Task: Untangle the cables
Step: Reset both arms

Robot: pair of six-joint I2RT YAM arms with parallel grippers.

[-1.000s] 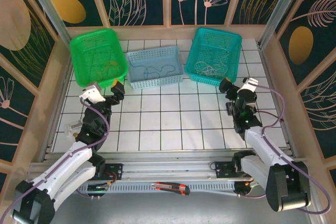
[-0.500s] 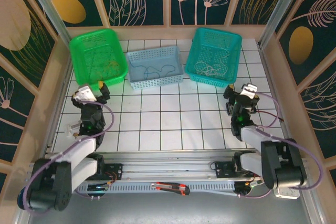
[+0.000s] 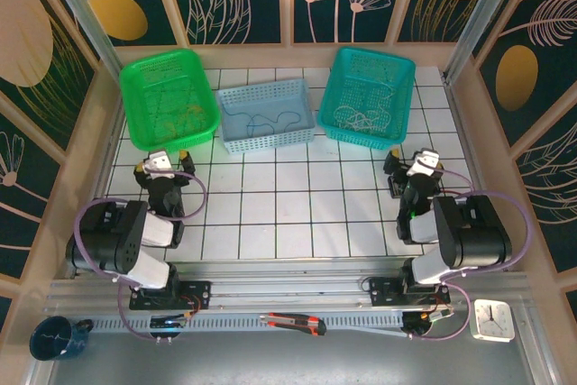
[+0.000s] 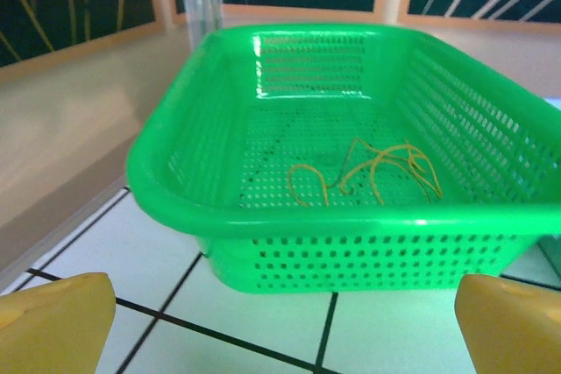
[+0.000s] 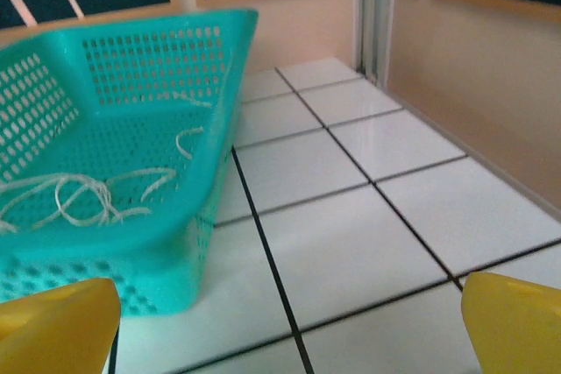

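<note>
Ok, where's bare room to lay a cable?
Free: the tiled floor between left gripper and right gripper, nearer than the baskets; also the tiles right of the teal basket. Crowded: the back row, green basket and blue basket beside it.

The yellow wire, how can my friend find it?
Three baskets stand along the far side of the tiled table. In the green basket on the left, the yellow cable lies looped. The other baskets hold a dark cable and a white cable.

green basket (image 4: pixel 368 256), pale-blue basket (image 3: pixel 266 139), teal basket (image 5: pixel 149 59); yellow cable (image 4: pixel 386 153), white cable (image 5: pixel 81 192).
</note>
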